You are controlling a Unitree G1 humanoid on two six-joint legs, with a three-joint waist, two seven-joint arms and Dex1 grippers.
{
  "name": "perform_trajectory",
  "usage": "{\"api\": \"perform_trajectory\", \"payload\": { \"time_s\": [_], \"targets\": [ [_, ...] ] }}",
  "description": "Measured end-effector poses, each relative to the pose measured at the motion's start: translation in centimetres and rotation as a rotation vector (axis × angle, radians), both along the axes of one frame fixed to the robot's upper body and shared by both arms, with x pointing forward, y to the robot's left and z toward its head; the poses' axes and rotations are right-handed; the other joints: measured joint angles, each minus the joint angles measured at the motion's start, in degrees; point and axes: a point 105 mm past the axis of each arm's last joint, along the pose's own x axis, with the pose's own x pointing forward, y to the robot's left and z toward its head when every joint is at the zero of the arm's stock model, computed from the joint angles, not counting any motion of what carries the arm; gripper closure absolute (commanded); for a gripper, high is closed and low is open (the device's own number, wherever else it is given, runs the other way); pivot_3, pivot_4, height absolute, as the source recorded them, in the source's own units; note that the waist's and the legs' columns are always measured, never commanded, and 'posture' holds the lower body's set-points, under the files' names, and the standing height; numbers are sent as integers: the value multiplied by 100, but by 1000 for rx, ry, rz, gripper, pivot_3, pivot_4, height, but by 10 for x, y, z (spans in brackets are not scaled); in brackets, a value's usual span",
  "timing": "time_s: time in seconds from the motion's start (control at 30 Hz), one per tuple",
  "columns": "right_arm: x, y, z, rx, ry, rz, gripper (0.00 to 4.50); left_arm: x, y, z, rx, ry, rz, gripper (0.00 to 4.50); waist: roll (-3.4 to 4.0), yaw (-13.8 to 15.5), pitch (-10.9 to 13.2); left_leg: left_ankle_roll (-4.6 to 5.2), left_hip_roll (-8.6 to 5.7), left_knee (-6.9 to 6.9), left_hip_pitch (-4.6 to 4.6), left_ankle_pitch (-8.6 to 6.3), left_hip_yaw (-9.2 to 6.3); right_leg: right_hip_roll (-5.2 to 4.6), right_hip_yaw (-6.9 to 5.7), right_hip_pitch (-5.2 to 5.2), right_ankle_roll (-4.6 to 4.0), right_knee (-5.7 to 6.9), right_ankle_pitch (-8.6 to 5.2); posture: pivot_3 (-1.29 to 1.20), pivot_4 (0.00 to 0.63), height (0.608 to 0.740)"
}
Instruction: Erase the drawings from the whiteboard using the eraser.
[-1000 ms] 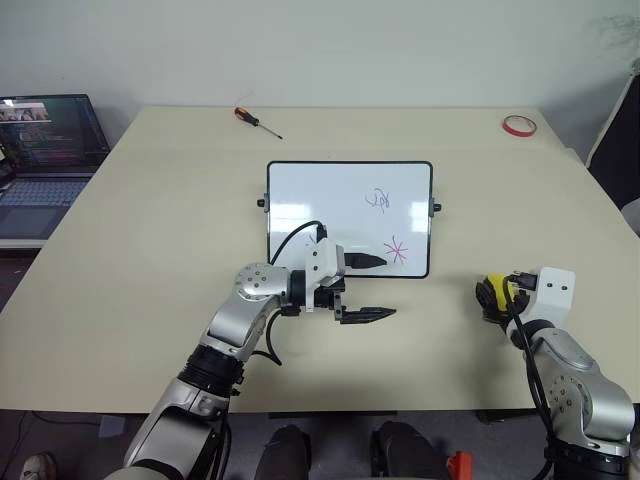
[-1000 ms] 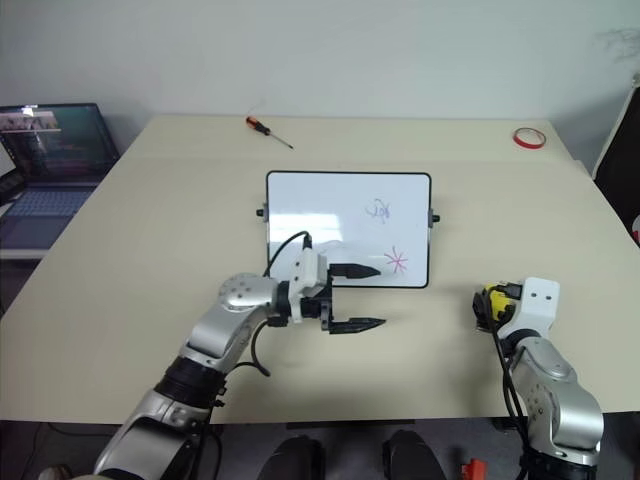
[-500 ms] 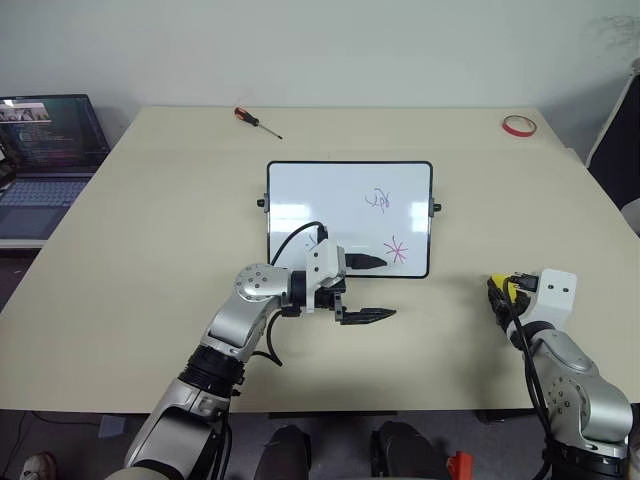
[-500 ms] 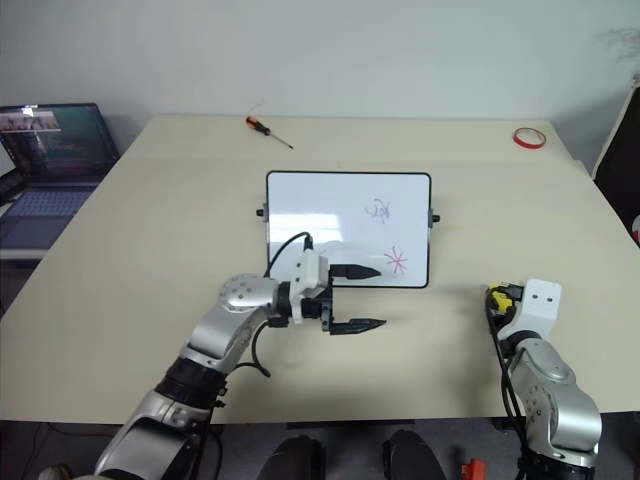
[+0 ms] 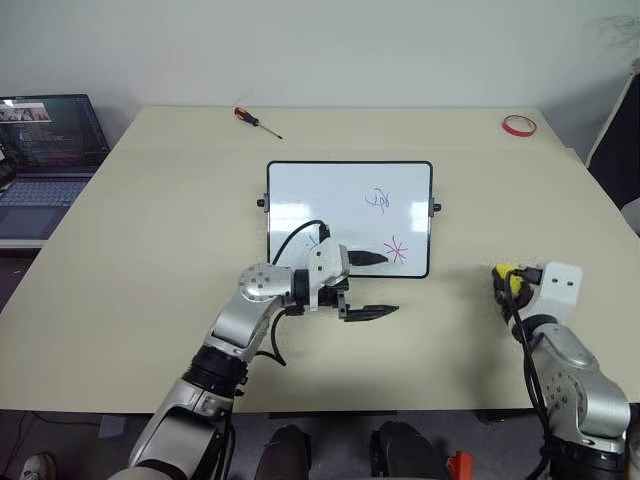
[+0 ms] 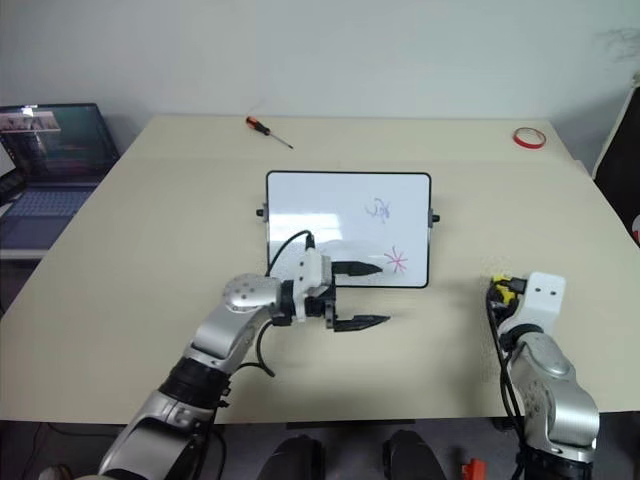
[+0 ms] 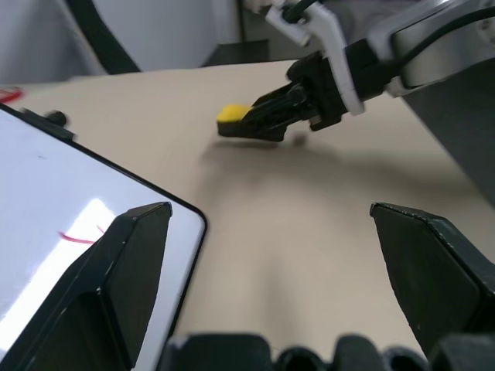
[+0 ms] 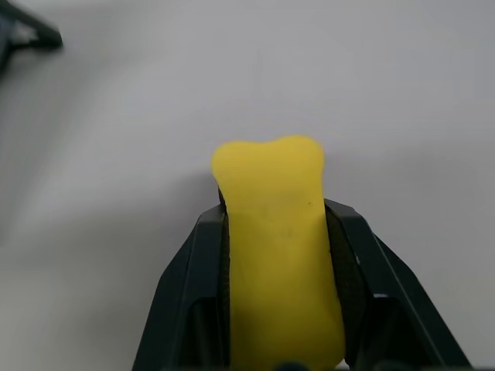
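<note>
The whiteboard (image 5: 330, 190) stands tilted in the middle of the table. On it are a blue-purple squiggle (image 5: 379, 199) and a pink-red star (image 5: 397, 250); a small teal mark (image 5: 312, 241) peeks out beside my left arm's cable. My left gripper (image 5: 390, 285) is open and points to the right, one finger over the board's near edge, the other over the table. At the right, my right gripper (image 5: 505, 287) is shut on the eraser (image 5: 506, 272), held just above the table. The yellow eraser (image 8: 274, 232) sits squeezed between the black fingers (image 8: 193, 286). The eraser (image 7: 232, 116) also shows in the left wrist view.
An orange-handled screwdriver (image 5: 257, 121) lies at the back of the table. A red tape ring (image 5: 518, 125) sits at the far right corner. A laptop (image 5: 45, 150) stands open off the table's left side.
My right gripper has shut on the eraser and lifted it slightly off the table. The left arm has stayed where it was.
</note>
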Motion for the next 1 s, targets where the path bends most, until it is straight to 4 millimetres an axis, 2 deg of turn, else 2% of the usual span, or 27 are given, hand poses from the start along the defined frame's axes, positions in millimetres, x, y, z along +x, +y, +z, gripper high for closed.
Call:
{"api": "perform_trajectory", "payload": {
  "time_s": [0.13, 0.27, 0.37, 0.47, 0.57, 0.67, 0.73, 0.87, 1.0],
  "targets": [
    [6, 9, 15, -54, -92, 42, 3234, 15, 5, 17, -75, -77, 132, 0, 0, 0, 0, 0, 1, -1, 0, 0, -1, 0, -1, -1, 0, 0, 0, 0, 150, 740],
    [20, 24, 38, -104, -212, 94, 3234, 38, 24, 27, -121, -144, 351, 0, 0, -26, 0, 0, 1, 1, 5, 0, 2, -1, 2, 0, 0, 4, 1, 0, 150, 740],
    [32, 42, 56, -127, -311, 153, 3234, 49, 40, 21, -118, -149, 488, 0, 0, -25, 0, 0, 1, -1, 4, 0, -1, -1, -1, 0, 0, 3, 1, 0, 150, 740],
    [42, 57, 60, -120, -360, 198, 3234, 51, 50, 9, -105, -132, 564, 0, 0, 1, 0, 0, 7, 0, -1, 0, -1, -6, -2, -2, 0, 1, 1, 0, 150, 740],
    [55, 80, 70, -112, -424, 264, 3234, 51, 54, -2, -97, -97, 599, 0, 0, -6, 0, 0, 10, 2, 0, 0, 0, -7, -2, -4, -1, 5, 1, 0, 150, 740],
    [68, 103, 80, -96, -475, 328, 3234, 51, 53, -4, -99, -88, 599, 0, 0, 5, 0, 0, 10, 2, 0, 0, -3, -6, -5, -3, -1, 7, 1, 0, 150, 740],
    [72, 115, 79, -98, -484, 369, 3234, 51, 53, -3, -98, -86, 599, 0, 0, 10, 0, 0, 11, 2, -2, 0, -4, -8, -6, -3, -1, 5, 2, 0, 150, 740],
    [80, 129, 74, -97, -480, 417, 3234, 52, 53, -2, -99, -87, 600, 0, 0, 10, 0, 0, 12, 2, -5, 1, -3, -14, -6, -4, -1, 4, 2, 0, 150, 740],
    [88, 143, 79, -96, -501, 458, 3234, 52, 53, -2, -98, -86, 600, 0, 1, 6, 0, -1, 16, 2, -4, 1, -4, -14, -6, -6, -1, 8, 2, 0, 150, 740]
  ]
}}
